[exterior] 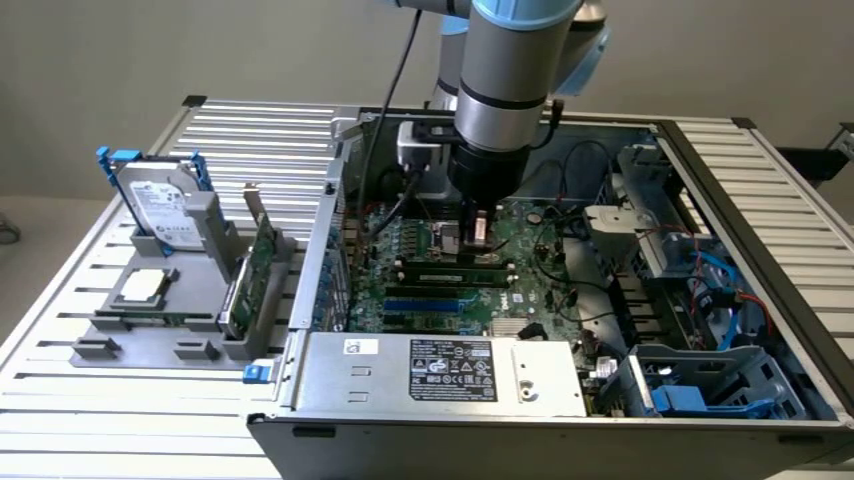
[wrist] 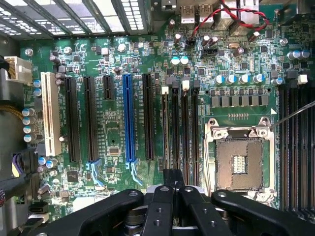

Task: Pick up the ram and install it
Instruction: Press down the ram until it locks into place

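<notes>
Slatted surface [exterior: 267, 130] carries an open PC case [exterior: 747, 300] filling the frame's centre and right. Arm [exterior: 514, 90] comes down from top centre over the motherboard [exterior: 527, 240]. Claw [exterior: 478, 236] closed, nothing gripped. Ram [exterior: 455, 268] lies seated in a slot mid-board, just below the claw tips.

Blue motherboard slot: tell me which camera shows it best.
The wrist view. It looks straight down on the blue slot and shows its full length between black slots. The exterior view shows it only at a slant, in front of the arm.
</notes>
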